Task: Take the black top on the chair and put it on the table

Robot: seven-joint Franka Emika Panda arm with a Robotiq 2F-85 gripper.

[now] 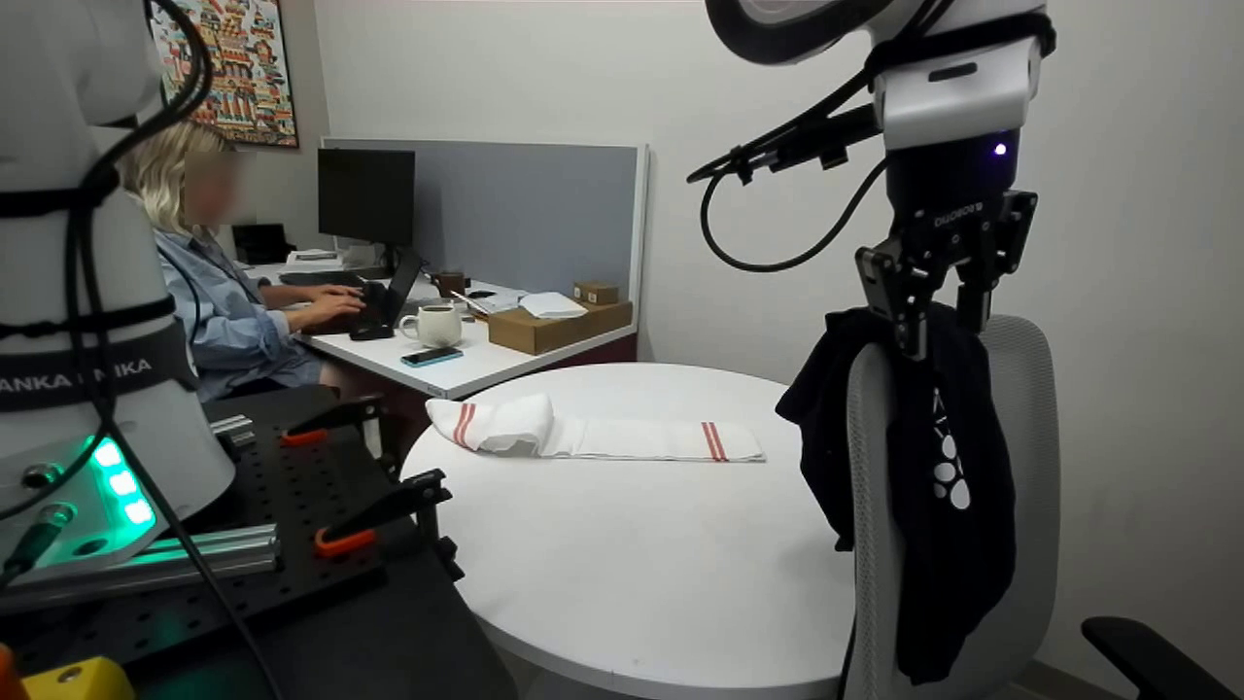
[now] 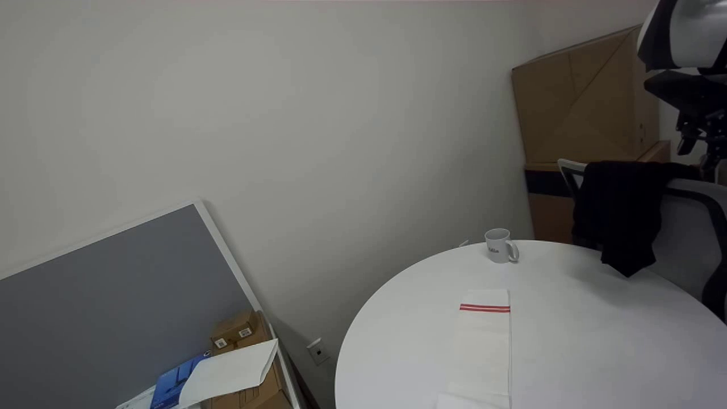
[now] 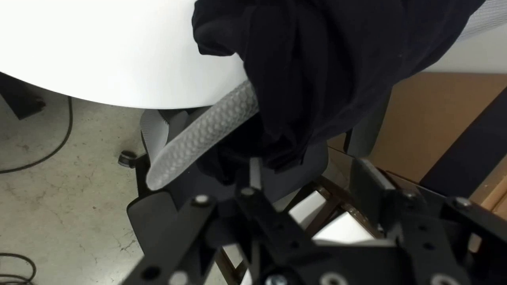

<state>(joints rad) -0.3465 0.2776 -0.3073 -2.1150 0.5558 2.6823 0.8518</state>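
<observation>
The black top [image 1: 938, 603] hangs limp over the upper edge of the grey chair back [image 1: 1032, 467], with white print on one hanging side. The black top [image 2: 619, 216] and chair [image 2: 687, 244] also show in an exterior view. My gripper [image 1: 943, 331] points down at the chair's upper edge, its fingertips overlapping the fabric in that view. In the wrist view the gripper [image 3: 311, 174] is open, with no fabric visible between its fingers. There the black top [image 3: 340, 59] lies just beyond the fingers. The round white table [image 1: 661, 564] stands beside the chair.
A folded white towel [image 1: 632, 439] with red stripes and a white mug [image 2: 498, 248] are on the table. A desk [image 1: 486, 360] with a monitor and a seated person stand behind. A large cardboard box [image 2: 585, 108] is near the chair. A dark armrest [image 1: 1161, 656] sticks out.
</observation>
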